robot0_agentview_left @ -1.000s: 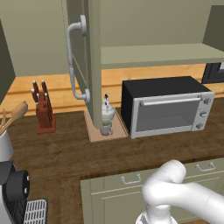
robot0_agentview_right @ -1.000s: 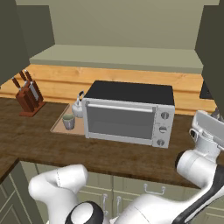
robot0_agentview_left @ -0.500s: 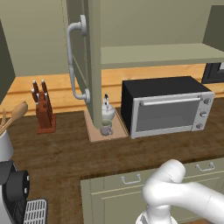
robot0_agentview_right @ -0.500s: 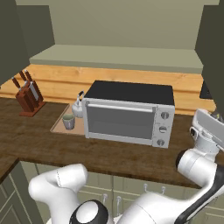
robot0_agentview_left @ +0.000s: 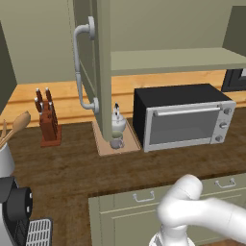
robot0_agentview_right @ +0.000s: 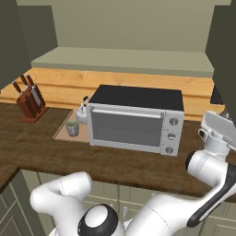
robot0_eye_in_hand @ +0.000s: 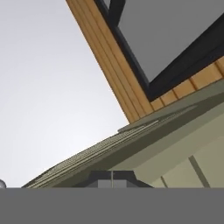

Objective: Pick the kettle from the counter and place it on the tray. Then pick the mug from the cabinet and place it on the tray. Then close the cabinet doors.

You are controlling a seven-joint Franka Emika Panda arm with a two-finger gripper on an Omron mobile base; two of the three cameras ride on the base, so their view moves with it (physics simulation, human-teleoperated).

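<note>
Little has shifted over the last second: both base views nearly match the earlier ones, and the arm has moved only a little.

The gripper has its fingertips pressed together on nothing, close against an olive-green panel edge, probably the right cabinet door.

Well off to the gripper's left, past the toaster oven, the kettle and the mug stand just beside each other on the tray on the counter. Those 2 placements look done.

The left cabinet door stands open, so closing both doors remains. The small shift suggests a slow move before pushing.
</note>
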